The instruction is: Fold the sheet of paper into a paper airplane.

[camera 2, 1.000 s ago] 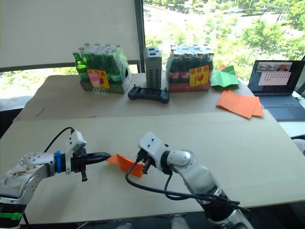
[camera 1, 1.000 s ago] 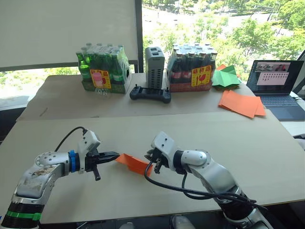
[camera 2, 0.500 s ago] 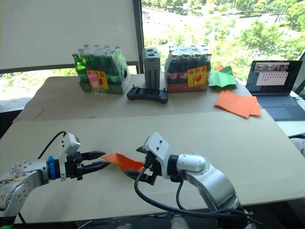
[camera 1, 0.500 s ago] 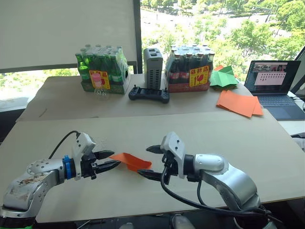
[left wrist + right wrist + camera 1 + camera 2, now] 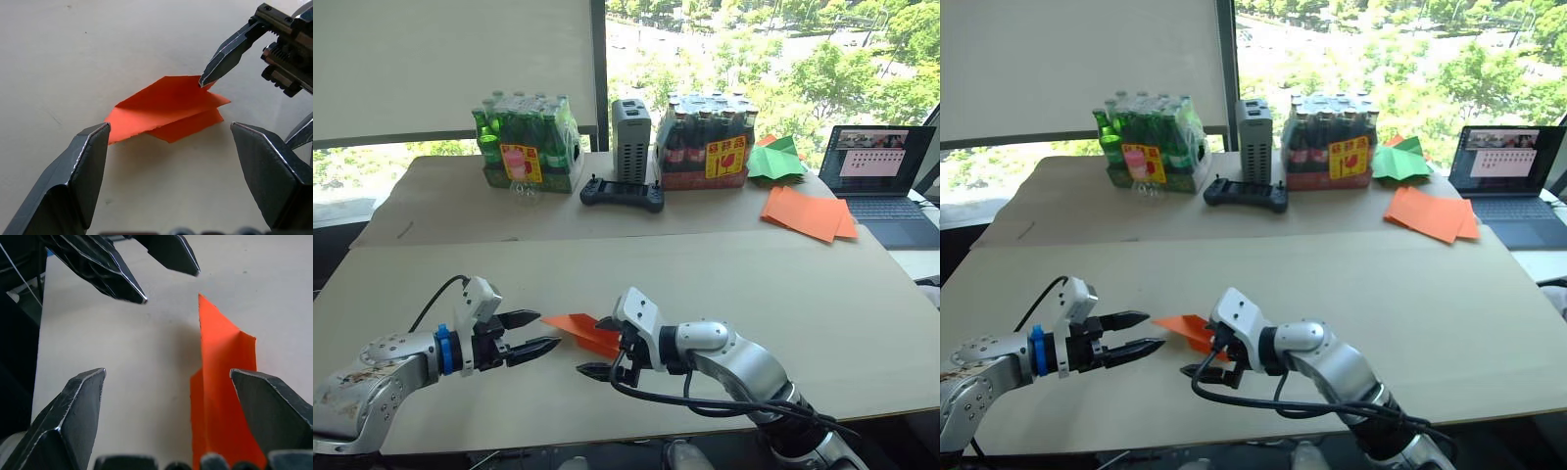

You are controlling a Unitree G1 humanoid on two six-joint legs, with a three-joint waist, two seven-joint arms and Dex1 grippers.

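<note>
The paper airplane (image 5: 579, 331) is a small orange layered wedge lying on the near part of the pale table (image 5: 724, 274), with a pointed tip towards my left arm. My left gripper (image 5: 548, 329) is open just left of that tip, its two black fingers (image 5: 88, 161) spread to either side of the wedge without touching it. My right gripper (image 5: 589, 346) is open at the wedge's right end. One of its fingertips (image 5: 222, 58) sits at the paper's far edge. In the right wrist view the orange paper (image 5: 220, 382) lies by one finger.
At the back right lie a pile of orange sheets (image 5: 808, 212), a green paper shape (image 5: 775, 160) and an open laptop (image 5: 881, 181). Along the back stand two bottle packs (image 5: 524, 142) (image 5: 705, 137), a grey box (image 5: 629, 125) and a black controller (image 5: 622, 193).
Both grippers went from shut on the orange paper to open. The paper has come down onto the table between them, and the right gripper has turned and shifted.
</note>
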